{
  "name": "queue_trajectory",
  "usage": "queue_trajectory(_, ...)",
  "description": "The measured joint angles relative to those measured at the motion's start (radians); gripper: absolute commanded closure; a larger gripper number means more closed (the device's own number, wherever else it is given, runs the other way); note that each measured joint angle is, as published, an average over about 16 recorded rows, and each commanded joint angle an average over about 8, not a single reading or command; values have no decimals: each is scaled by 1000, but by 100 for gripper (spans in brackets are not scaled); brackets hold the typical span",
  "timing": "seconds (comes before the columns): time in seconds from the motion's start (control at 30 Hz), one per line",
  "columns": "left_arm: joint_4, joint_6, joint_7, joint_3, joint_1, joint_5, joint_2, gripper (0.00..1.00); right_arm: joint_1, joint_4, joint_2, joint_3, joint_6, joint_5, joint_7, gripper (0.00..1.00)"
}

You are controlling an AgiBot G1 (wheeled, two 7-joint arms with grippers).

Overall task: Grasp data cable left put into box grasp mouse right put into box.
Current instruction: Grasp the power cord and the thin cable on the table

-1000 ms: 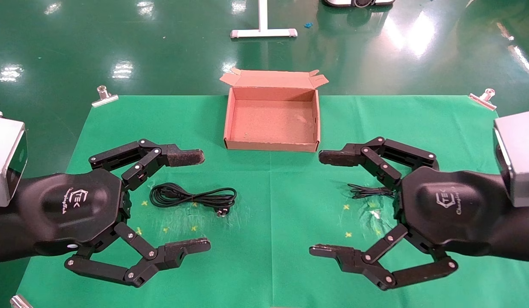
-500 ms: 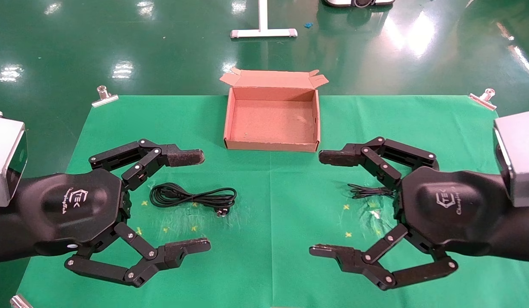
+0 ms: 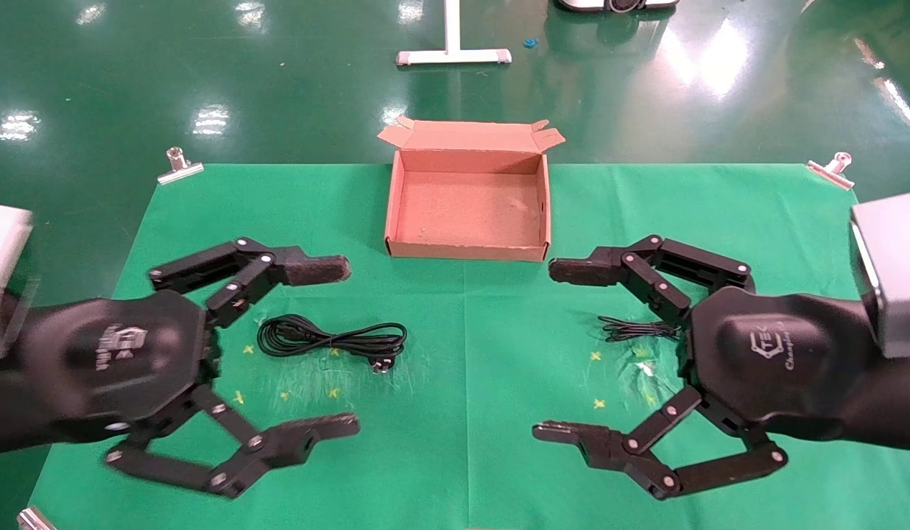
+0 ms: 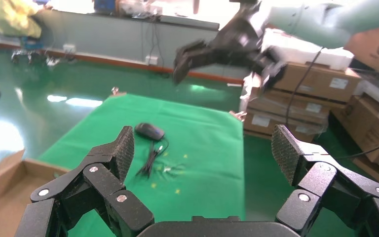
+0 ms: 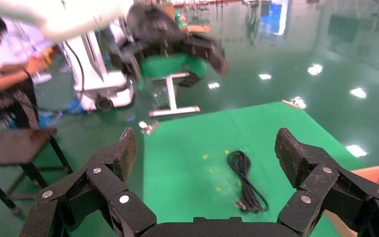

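The data cable (image 3: pixel 330 340) lies bundled on the green cloth left of centre, plug toward the middle; it also shows in the right wrist view (image 5: pixel 246 181). The mouse is hidden behind my right gripper in the head view, where only its thin cord (image 3: pixel 635 329) shows; the left wrist view shows the mouse (image 4: pixel 149 131) on the cloth. The open empty box (image 3: pixel 468 206) stands at the back centre. My left gripper (image 3: pixel 344 347) is open, held above the cloth just left of the cable. My right gripper (image 3: pixel 552 352) is open, above the mouse's spot.
The green cloth (image 3: pixel 462 383) covers the table, held by metal clips at its corners (image 3: pixel 179 168) (image 3: pixel 830 171). Small yellow marks dot the cloth near the cable and the cord. A white stand foot (image 3: pixel 453 55) is on the floor behind.
My left gripper has shifted slightly to the left and toward me and shows motion blur. The right gripper, cable and box have not moved.
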Motion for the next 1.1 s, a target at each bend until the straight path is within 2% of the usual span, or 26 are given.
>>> queue_trajectory(0.13,-16,14,-22,55,-45,133,-11,0,-1,17,16,-11,30,-68,-12,0)
queue_trajectory(0.3,-33,22,-76,148,-132,358,-4,0,-3,38,35,-26,72,-158,-25,0)
queue_trajectory(0.63,-29,-56,-186,298,-279,762,103,0,0,46,45,-40,103,-229,-34,0)
queue_trajectory(0.87,-12,-160,-207,348,-296,941,190,0,4,46,53,-38,97,-228,-32,0)
queue_trajectory(1.1,25,-240,-207,380,-295,1055,263,0,1,47,66,-33,93,-220,-26,0)
